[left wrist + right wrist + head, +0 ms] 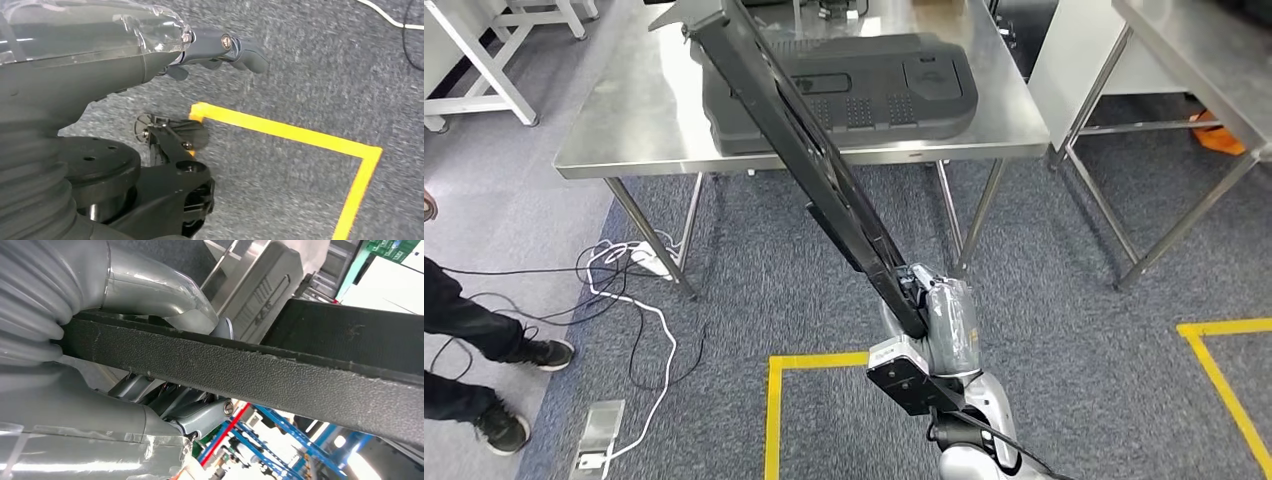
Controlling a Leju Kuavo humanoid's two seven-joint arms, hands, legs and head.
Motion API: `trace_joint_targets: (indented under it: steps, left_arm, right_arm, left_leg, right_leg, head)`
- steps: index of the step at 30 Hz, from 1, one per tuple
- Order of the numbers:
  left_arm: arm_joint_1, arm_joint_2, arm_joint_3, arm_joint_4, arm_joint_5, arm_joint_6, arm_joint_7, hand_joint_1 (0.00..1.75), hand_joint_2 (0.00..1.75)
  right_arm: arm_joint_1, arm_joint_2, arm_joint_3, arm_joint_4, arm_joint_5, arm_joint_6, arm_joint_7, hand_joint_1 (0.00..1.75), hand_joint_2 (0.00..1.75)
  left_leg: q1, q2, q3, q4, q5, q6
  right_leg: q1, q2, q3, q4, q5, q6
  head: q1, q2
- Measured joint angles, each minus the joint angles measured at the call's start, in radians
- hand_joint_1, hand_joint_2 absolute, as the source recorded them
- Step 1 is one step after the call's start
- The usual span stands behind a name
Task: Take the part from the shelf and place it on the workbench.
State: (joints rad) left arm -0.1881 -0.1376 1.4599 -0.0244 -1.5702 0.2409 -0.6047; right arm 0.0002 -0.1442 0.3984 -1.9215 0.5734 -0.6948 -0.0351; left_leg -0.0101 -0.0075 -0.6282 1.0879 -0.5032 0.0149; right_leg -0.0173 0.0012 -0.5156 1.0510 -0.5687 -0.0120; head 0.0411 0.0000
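Black part (804, 150) between right-hand fingers (200, 415)

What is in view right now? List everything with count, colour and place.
long part: one, black, held at its near end, far end tilted up over the workbench
moulded part: one, dark grey, lying on the workbench
workbench: one, steel, straight ahead
second steel table: one, to the right
white frame: one, far left
cables: white and black, on the carpet by the workbench leg
floor tape: yellow lines on grey carpet
person's legs: dark trousers and shoes, left edge
right hand: grips the long part
left hand: hangs over the carpet, holding nothing
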Motion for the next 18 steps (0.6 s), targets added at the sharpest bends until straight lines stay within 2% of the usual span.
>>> trace_joint_targets:
  steps: [1,2,4,5,6,8,9,10,11,12,14,15,16,18]
  left_arm:
    - [0.002,0.0,0.0,0.0,0.0,0.0,0.0,0.0,1.75]
    - [0.003,0.0,0.0,0.0,0.0,0.0,0.0,0.0,1.75]
    - [0.004,0.0,0.0,0.0,0.0,0.0,0.0,0.0,1.75]
    - [0.001,0.0,0.0,0.0,0.0,0.0,0.0,0.0,1.75]
    - [-0.002,0.0,0.0,0.0,0.0,0.0,0.0,0.0,1.75]
    - [-0.008,0.0,0.0,0.0,0.0,0.001,0.0,0.0,1.75]
    - [-0.007,0.0,0.0,0.0,0.0,0.001,0.0,0.0,1.75]
    - [-0.006,0.0,0.0,0.0,0.0,0.001,0.0,0.0,1.75]
    - [-0.004,0.0,0.0,0.0,0.0,0.001,0.0,0.0,1.75]
    - [-0.002,0.0,0.0,0.0,0.0,0.001,0.0,0.0,1.75]
    - [-0.002,0.0,0.0,0.0,0.0,0.001,0.0,0.0,1.75]
    - [-0.002,0.0,0.0,0.0,0.0,0.002,0.0,0.0,1.75]
    - [-0.003,0.0,0.0,0.0,0.0,0.003,0.0,0.0,1.75]
    - [-0.004,0.0,0.0,0.0,0.0,0.004,0.0,0.0,1.75]
  right_arm:
    - [0.001,0.0,-0.001,0.0,-0.001,0.0,0.0,1.75,1.75]
    - [0.001,0.001,-0.001,0.0,-0.002,0.0,0.0,1.75,1.75]
    - [0.001,0.001,-0.002,-0.001,-0.002,0.0,0.0,1.75,1.75]
    - [-0.001,0.001,-0.003,-0.001,-0.001,0.0,-0.001,1.75,1.75]
    - [-0.002,0.001,-0.003,-0.001,0.0,0.0,-0.002,1.75,1.75]
    - [-0.003,0.001,-0.004,-0.001,0.001,0.0,-0.004,1.75,1.75]
    - [-0.003,0.001,-0.004,-0.001,0.0,0.0,-0.005,1.75,1.75]
    - [-0.002,0.001,-0.004,-0.001,-0.001,0.0,-0.005,1.75,1.75]
    - [-0.001,0.001,-0.004,-0.001,-0.002,0.0,-0.005,1.75,1.75]
    - [-0.001,0.001,-0.005,-0.001,-0.004,0.0,-0.005,1.75,1.75]
    - [-0.002,0.001,-0.006,-0.001,-0.008,0.0,-0.006,1.75,1.75]
    - [-0.003,0.001,-0.007,-0.001,-0.009,0.0,-0.006,1.75,1.75]
    - [-0.004,0.001,-0.007,-0.001,-0.01,0.0,-0.006,1.75,1.75]
    - [-0.007,0.002,-0.009,-0.001,-0.013,0.0,-0.006,1.75,1.75]
  left_leg:
    - [-0.006,0.001,0.001,-0.011,0.007,0.004]
    - [-0.009,0.002,0.003,-0.014,0.001,0.006]
    - [-0.003,0.003,0.023,-0.036,0.02,0.007]
    - [0.001,0.004,0.032,-0.045,0.02,0.01]
    - [0.004,0.005,0.039,-0.054,0.021,0.013]
    - [0.004,0.005,0.044,-0.059,0.018,0.021]
    - [0.003,0.005,0.046,-0.059,0.015,0.024]
    - [0.002,0.004,0.049,-0.059,0.011,0.027]
    - [0.001,0.003,0.053,-0.059,0.007,0.028]
    - [0.0,0.001,0.059,-0.058,0.002,0.028]
    - [-0.001,-0.003,0.073,-0.058,-0.01,0.025]
    - [-0.002,-0.004,0.079,-0.058,-0.015,0.022]
    - [-0.002,-0.004,0.081,-0.056,-0.021,0.018]
    - [-0.001,-0.004,0.079,-0.057,-0.025,0.008]
  right_leg:
    - [-0.001,0.001,0.006,-0.001,-0.006,0.005]
    - [-0.001,0.002,0.013,-0.004,-0.012,0.01]
    - [0.001,0.003,0.027,0.002,-0.029,0.019]
    - [0.002,0.003,0.022,0.022,-0.044,0.022]
    - [0.003,0.002,0.003,0.062,-0.064,0.024]
    - [0.003,0.002,-0.066,0.178,-0.108,0.029]
    - [0.003,0.002,-0.106,0.234,-0.122,0.03]
    - [0.003,0.002,-0.136,0.266,-0.118,0.031]
    - [0.003,0.002,-0.149,0.265,-0.097,0.031]
    - [0.004,0.002,-0.153,0.24,-0.064,0.029]
    - [0.005,0.002,-0.113,0.115,0.023,0.022]
    - [0.008,0.002,-0.095,0.064,0.051,0.019]
    - [0.01,0.003,-0.081,0.023,0.065,0.016]
    - [0.015,0.004,-0.075,0.003,0.062,0.011]
  head:
    - [0.0,0.0]
    - [0.0,0.0]
    - [-0.002,0.0]
    - [-0.001,0.0]
    - [0.001,0.0]
    - [0.006,0.0]
    - [0.008,0.0]
    - [0.009,0.0]
    - [0.01,0.0]
    - [0.011,0.0]
    - [0.015,0.0]
    - [0.015,0.0]
    - [0.016,0.0]
    - [0.015,0.0]
